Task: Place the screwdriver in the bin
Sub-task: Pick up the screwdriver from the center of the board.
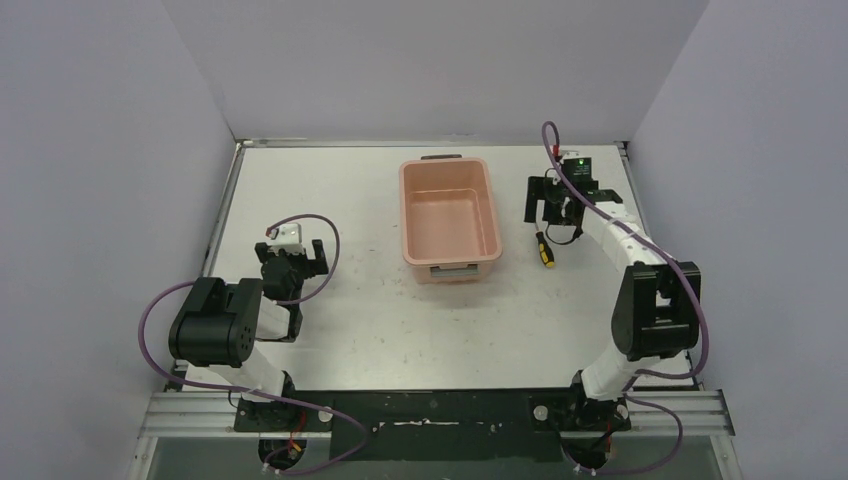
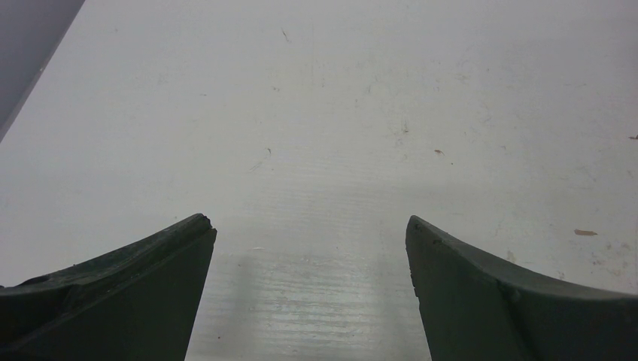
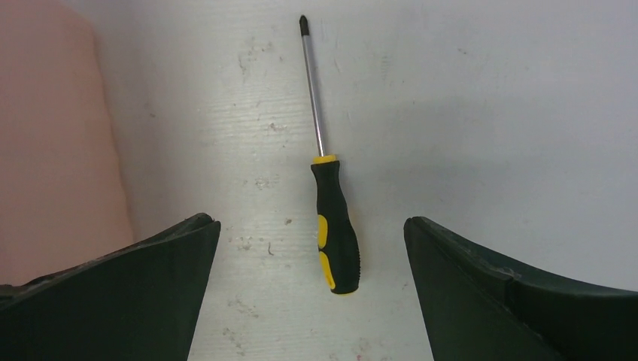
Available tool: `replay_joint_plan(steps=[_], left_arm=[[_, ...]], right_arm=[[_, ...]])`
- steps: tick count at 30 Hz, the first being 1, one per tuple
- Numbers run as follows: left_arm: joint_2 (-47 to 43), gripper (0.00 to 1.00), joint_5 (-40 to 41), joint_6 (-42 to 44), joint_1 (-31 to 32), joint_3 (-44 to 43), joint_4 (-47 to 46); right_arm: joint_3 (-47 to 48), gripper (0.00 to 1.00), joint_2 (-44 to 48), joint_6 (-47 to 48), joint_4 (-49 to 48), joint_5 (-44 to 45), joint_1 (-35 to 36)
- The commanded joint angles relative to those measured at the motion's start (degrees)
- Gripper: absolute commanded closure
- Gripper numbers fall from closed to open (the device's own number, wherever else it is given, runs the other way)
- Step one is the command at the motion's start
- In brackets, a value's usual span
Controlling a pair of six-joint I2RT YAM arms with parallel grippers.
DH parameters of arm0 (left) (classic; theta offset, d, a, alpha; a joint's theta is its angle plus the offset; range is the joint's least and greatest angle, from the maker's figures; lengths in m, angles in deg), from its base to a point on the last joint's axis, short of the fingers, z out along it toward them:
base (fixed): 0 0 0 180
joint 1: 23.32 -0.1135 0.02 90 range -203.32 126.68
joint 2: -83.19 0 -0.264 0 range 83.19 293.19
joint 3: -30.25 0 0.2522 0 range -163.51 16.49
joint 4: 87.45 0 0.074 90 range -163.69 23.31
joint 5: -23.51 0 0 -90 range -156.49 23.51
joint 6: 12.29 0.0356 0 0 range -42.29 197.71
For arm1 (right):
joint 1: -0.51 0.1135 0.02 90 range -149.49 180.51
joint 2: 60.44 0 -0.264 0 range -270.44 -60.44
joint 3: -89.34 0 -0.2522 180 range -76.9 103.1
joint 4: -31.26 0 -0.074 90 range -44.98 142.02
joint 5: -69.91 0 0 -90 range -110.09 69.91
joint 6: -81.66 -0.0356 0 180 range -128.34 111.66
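The screwdriver (image 1: pixel 544 250) lies flat on the white table just right of the bin (image 1: pixel 450 262), a salmon-pink tub standing empty at the table's middle. In the right wrist view the screwdriver (image 3: pixel 336 235) lies between my spread fingers, black-and-yellow handle toward the camera, thin shaft pointing away. My right gripper (image 3: pixel 310 226) is open and hovers over it without touching; it also shows in the top view (image 1: pixel 553 205). The bin's wall (image 3: pixel 45 135) fills the left edge of that view. My left gripper (image 2: pixel 310 226) is open and empty over bare table, at the left in the top view (image 1: pixel 300 262).
Grey walls enclose the table on the left, back and right. The right arm's purple cable (image 1: pixel 560 150) loops above the right gripper. The table surface (image 2: pixel 338 113) shows small scuffs and specks.
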Motion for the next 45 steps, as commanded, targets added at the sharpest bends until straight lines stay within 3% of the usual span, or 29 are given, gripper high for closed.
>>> replay_joint_plan(steps=[1,19,21,24,32,38,45], left_arm=[[-0.31,0.03,-0.33,0.55,0.07,-1.0,-1.69],[-0.33,0.03,-0.35,0.5,0.06,-1.04,-1.68],[-0.35,0.03,-0.33,0.55,0.07,-1.0,-1.71],[-0.29,0.03,-0.32,0.54,0.07,-1.04,-1.65],[-0.38,0.03,-0.33,0.52,0.07,-1.04,-1.67],[-0.34,0.03,-0.35,0.54,0.07,-1.03,-1.72],[-0.33,0.03,-0.35,0.55,0.07,-1.04,-1.71]], right_arm=[[-1.2,0.02,-3.93,0.46,-3.0,-2.09,-1.03],[-2.33,0.23,-14.83,0.64,-4.72,-4.68,-2.21],[-2.23,0.3,-15.62,0.76,-4.65,-4.81,-2.21],[-2.02,0.52,-15.99,0.87,-4.39,-4.74,-2.2],[-2.12,0.78,-13.16,0.98,-3.77,-2.91,-2.21],[-1.28,0.85,-10.82,1.3,-1.94,-0.87,-2.01],[0.57,0.85,-7.35,1.39,0.74,-0.55,-1.87]])
